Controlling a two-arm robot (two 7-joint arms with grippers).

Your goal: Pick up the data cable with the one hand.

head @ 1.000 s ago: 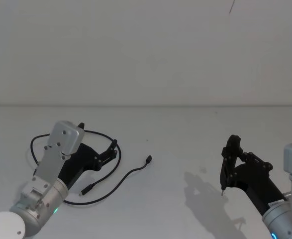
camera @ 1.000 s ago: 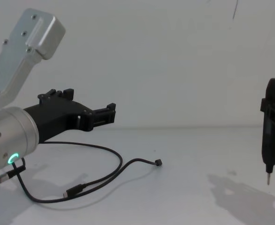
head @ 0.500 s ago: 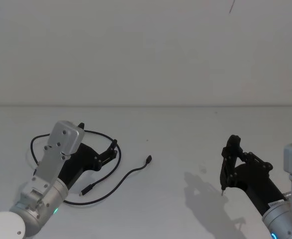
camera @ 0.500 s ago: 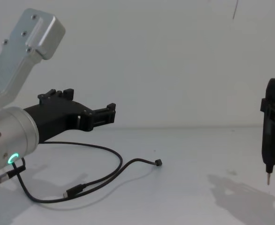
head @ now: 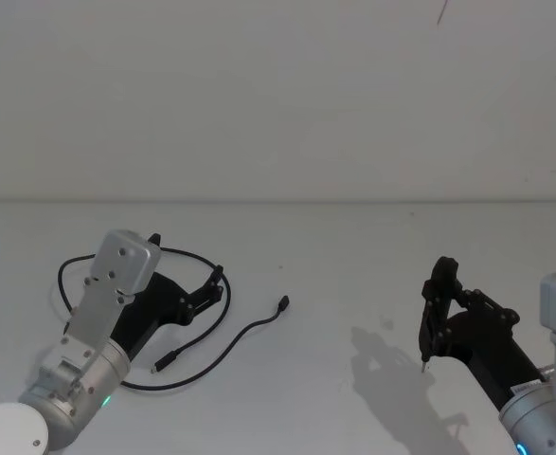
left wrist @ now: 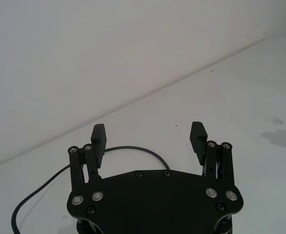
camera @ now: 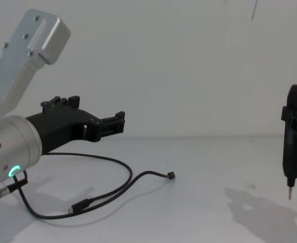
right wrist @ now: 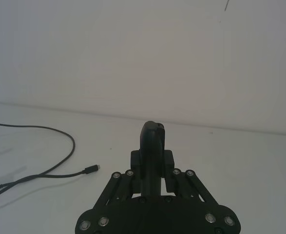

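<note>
Data cable [head: 255, 325] lies in loose curves on white table [head: 353, 256], robot's left side, one loop under left gripper [head: 218, 282]. I judge it light, limp and thin: it will droop from any hold and may slip off flat pads. I'd pinch a lone strand mid-run, not a plug. Left gripper spread wide, empty, above cable. Right gripper [head: 433, 308] well apart, fingers closed on a black screwdriver, held tip down. Chest view shows air gap between left gripper and cable; head view shows both plugs

Head downward, chest sideways, both on cable [head: 242, 331]
</note>
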